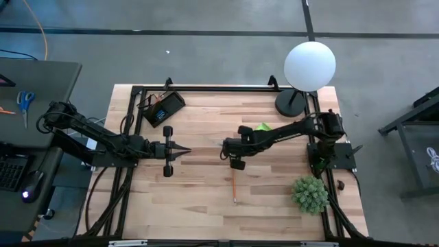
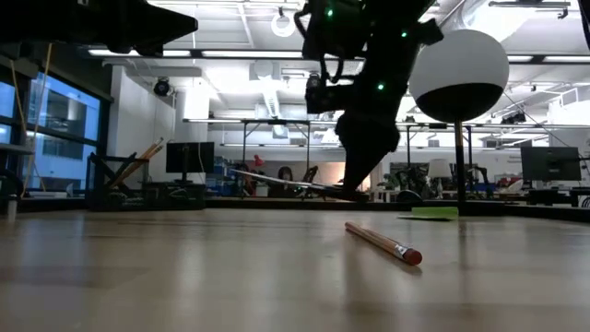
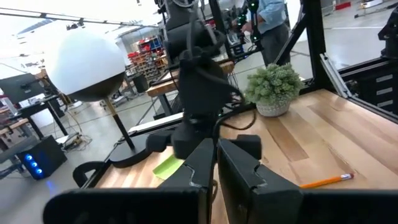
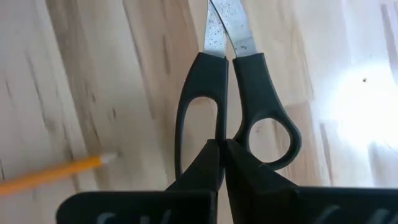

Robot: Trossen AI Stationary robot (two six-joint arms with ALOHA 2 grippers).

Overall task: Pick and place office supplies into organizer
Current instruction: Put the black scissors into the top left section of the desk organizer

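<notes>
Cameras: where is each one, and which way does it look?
High view: above the wooden table, looking straight down; shows left gripper and right gripper.
Low view: at tabletop height, looking level across; the right arm hangs in.
Left wrist view: on the left arm, facing the right arm; own fingers show.
Right wrist view: on the right arm, looking down at black-handled scissors between its fingers.
Shared: all four show the orange pencil.

We see even, soft light from overhead in the high view, with only faint shadows on the table (image 1: pixel 206 199). In the low view, bright ceiling fixtures backlight the right arm (image 2: pixel 369 111) into a near silhouette, and the near tabletop is blurred. In the right wrist view, glare washes out the wood beside the scissors (image 4: pixel 233 93), and the orange pencil (image 4: pixel 53 173) is soft.
</notes>
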